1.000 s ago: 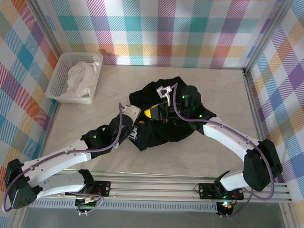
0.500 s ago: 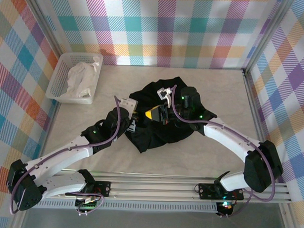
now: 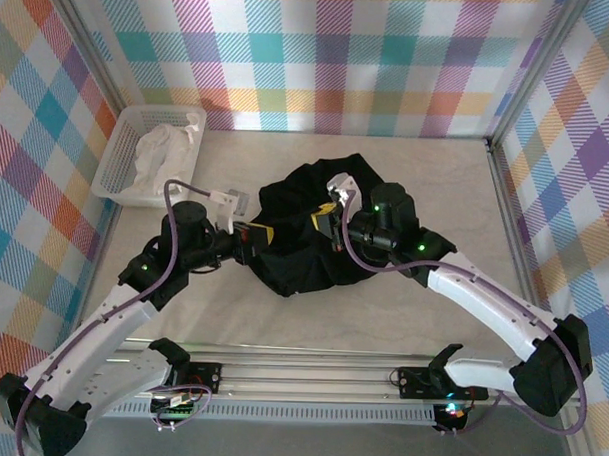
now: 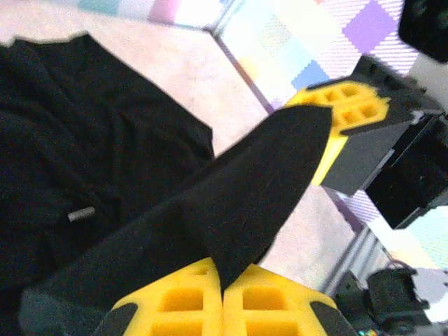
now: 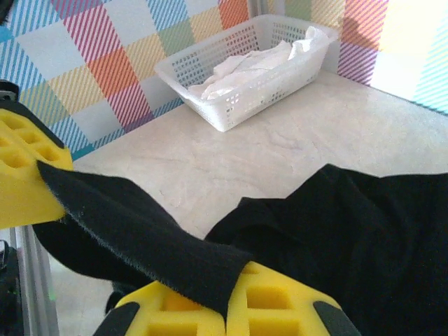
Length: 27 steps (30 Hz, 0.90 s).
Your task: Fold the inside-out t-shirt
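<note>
A pale table sits inside plaid walls, with a white basket at its far left corner holding a white cloth. The t-shirt lies bunched in a black heap to the right of the basket and nearer the arm bases than it, well apart from it.

The left gripper sits at the edge of the heap that faces the basket. Its jaws are clamped on a fold of the shirt: in the left wrist view a strip of black fabric runs between the yellow fingers.

The right gripper is farther from the basket, just beyond the left one, over the top of the heap. Its jaws are also pinched on the shirt. In the right wrist view a black flap stretches between its yellow pads, with the basket beyond across bare table.
</note>
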Each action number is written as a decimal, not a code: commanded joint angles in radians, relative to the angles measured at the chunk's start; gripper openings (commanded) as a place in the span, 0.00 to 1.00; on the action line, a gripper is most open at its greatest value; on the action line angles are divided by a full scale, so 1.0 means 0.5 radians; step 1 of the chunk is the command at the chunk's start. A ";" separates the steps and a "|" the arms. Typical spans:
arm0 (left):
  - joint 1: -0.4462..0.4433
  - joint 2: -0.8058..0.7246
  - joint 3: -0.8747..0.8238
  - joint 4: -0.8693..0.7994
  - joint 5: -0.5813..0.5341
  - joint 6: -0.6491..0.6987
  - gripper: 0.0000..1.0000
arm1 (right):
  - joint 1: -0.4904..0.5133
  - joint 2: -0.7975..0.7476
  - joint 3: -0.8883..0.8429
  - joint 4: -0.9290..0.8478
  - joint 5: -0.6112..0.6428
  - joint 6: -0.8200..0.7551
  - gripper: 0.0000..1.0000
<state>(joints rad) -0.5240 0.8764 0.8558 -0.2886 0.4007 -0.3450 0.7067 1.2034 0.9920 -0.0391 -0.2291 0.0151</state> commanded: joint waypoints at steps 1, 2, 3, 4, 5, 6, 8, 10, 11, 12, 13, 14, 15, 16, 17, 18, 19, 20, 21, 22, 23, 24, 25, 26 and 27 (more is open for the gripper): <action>0.039 0.074 0.084 -0.428 -0.268 0.007 0.00 | -0.014 -0.054 -0.055 0.165 -0.388 -0.114 0.00; 0.037 0.103 0.083 -0.453 -0.362 0.036 0.00 | -0.014 -0.042 -0.063 0.253 -0.566 -0.042 0.00; 0.033 0.128 0.071 -0.452 -0.400 0.048 0.00 | -0.015 -0.028 -0.070 0.332 -0.664 0.011 0.00; 0.024 0.151 0.059 -0.431 -0.433 0.052 0.00 | -0.011 -0.007 -0.080 0.441 -0.784 0.105 0.00; 0.017 0.167 0.050 -0.412 -0.462 0.056 0.01 | -0.009 0.009 -0.089 0.532 -0.862 0.176 0.00; 0.008 0.179 0.040 -0.390 -0.486 0.057 0.03 | -0.003 0.033 -0.094 0.629 -0.928 0.259 0.00; -0.007 0.199 0.022 -0.359 -0.556 0.063 0.07 | 0.009 0.063 -0.086 0.687 -0.984 0.329 0.00; -0.010 0.212 0.012 -0.340 -0.623 0.073 0.10 | 0.024 0.078 -0.079 0.679 -0.993 0.328 0.00; -0.010 0.217 0.011 -0.344 -0.658 0.076 0.11 | 0.025 0.081 -0.081 0.672 -0.991 0.323 0.00; -0.011 0.220 0.012 -0.346 -0.695 0.078 0.11 | 0.026 0.079 -0.082 0.660 -0.990 0.317 0.00; -0.011 0.226 0.011 -0.340 -0.722 0.086 0.12 | 0.025 0.076 -0.085 0.644 -0.987 0.309 0.00; -0.011 0.229 0.010 -0.344 -0.746 0.095 0.13 | 0.024 0.068 -0.088 0.628 -0.974 0.297 0.00; -0.010 0.238 0.013 -0.353 -0.771 0.100 0.15 | 0.024 0.056 -0.087 0.600 -0.953 0.283 0.00; -0.011 0.248 0.016 -0.362 -0.780 0.112 0.16 | 0.025 0.039 -0.082 0.567 -0.926 0.269 0.00; -0.011 0.260 0.021 -0.376 -0.797 0.111 0.18 | 0.025 0.023 -0.079 0.545 -0.902 0.255 0.00; -0.011 0.274 0.022 -0.381 -0.807 0.109 0.20 | 0.024 0.007 -0.076 0.525 -0.884 0.244 0.00; -0.011 0.283 0.022 -0.377 -0.804 0.108 0.21 | 0.025 -0.006 -0.073 0.512 -0.883 0.233 0.00; -0.011 0.288 0.018 -0.370 -0.796 0.106 0.21 | 0.024 -0.013 -0.067 0.499 -0.880 0.222 0.00; -0.010 0.293 0.013 -0.358 -0.776 0.103 0.22 | 0.025 -0.017 -0.059 0.479 -0.874 0.208 0.00; -0.011 0.293 0.014 -0.345 -0.754 0.098 0.21 | 0.026 -0.014 -0.052 0.446 -0.862 0.185 0.00; -0.011 0.291 0.010 -0.329 -0.731 0.095 0.21 | 0.024 -0.014 -0.046 0.411 -0.849 0.165 0.00; -0.011 0.288 0.010 -0.320 -0.717 0.089 0.18 | 0.024 -0.014 -0.042 0.375 -0.827 0.137 0.00; -0.010 0.283 0.015 -0.322 -0.702 0.086 0.13 | 0.023 -0.019 -0.042 0.344 -0.796 0.108 0.00; -0.010 0.275 0.025 -0.329 -0.680 0.087 0.08 | 0.025 -0.031 -0.039 0.288 -0.716 0.073 0.00; -0.011 0.260 0.030 -0.333 -0.661 0.084 0.03 | 0.025 -0.037 -0.027 0.227 -0.620 0.041 0.00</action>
<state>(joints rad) -0.5339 1.0206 0.8722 -0.4503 0.0471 -0.3065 0.7143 1.2167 0.9440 0.1314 -0.6155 0.1036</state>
